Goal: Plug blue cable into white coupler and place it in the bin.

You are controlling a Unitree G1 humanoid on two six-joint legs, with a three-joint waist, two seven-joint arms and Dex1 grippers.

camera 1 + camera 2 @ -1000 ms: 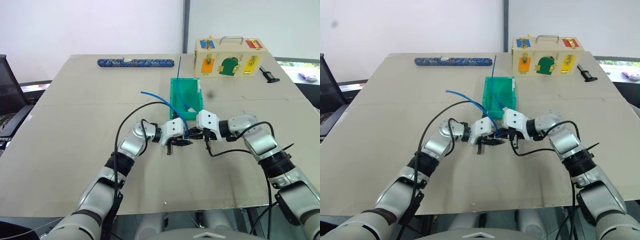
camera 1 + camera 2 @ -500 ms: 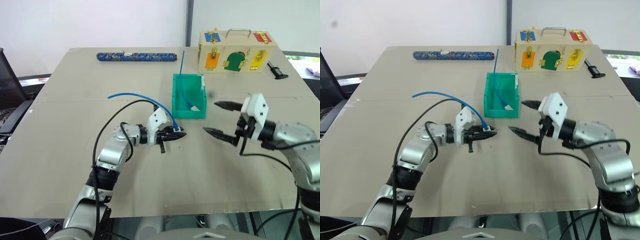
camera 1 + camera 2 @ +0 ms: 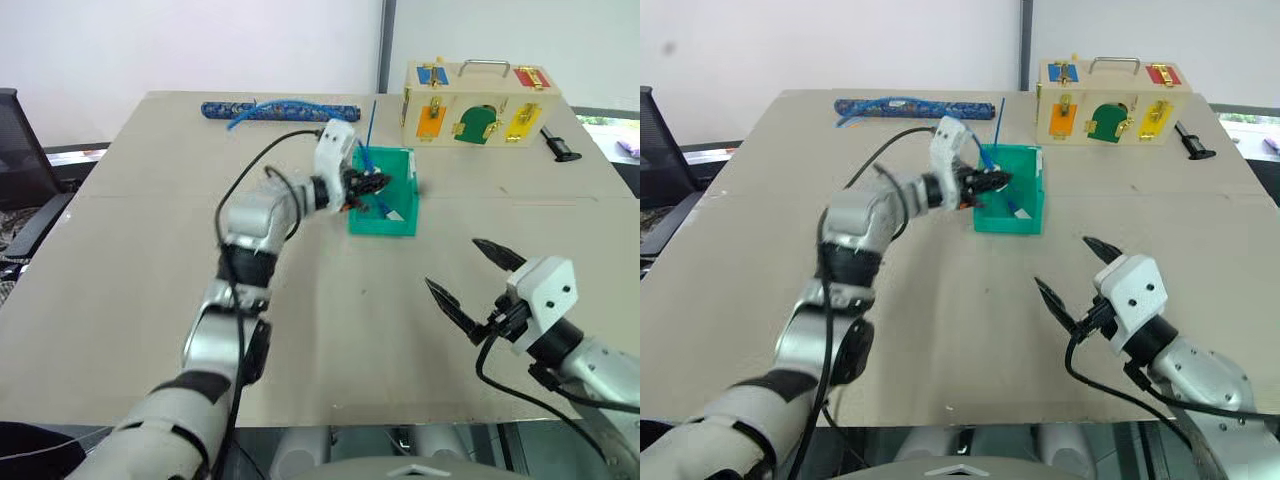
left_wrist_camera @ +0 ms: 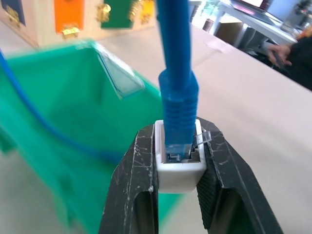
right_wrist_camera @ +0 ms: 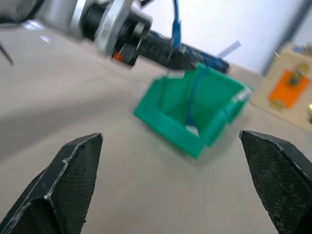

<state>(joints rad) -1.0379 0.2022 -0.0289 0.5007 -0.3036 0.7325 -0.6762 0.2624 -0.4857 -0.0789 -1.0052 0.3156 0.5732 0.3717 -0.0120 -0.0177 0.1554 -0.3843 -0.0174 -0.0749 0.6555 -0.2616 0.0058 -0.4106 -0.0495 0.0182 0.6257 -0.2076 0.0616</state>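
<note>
My left gripper (image 3: 374, 184) hangs over the near left part of the teal bin (image 3: 384, 223), shut on the white coupler (image 4: 179, 171). The blue cable (image 4: 176, 83) is plugged into the coupler's socket. From there it arcs back over the table toward the far left (image 3: 262, 104). My right gripper (image 3: 470, 278) stands open and empty above the table near the front right, well short of the bin (image 5: 171, 123). In the right wrist view the left gripper (image 5: 168, 52) shows above the bin.
A longer blue cord (image 3: 371, 125) with a white end piece lies in the bin and sticks out over its far rim. A pale wooden box (image 3: 480, 92) with coloured latches stands at the back right, a black tool (image 3: 560, 146) beside it. A blue patterned tube (image 3: 300, 110) lies along the far edge.
The right gripper let go, opened and drew back toward the front right. The left gripper rose and moved away from me with the coupler and cable, from in front of the bin to over it.
</note>
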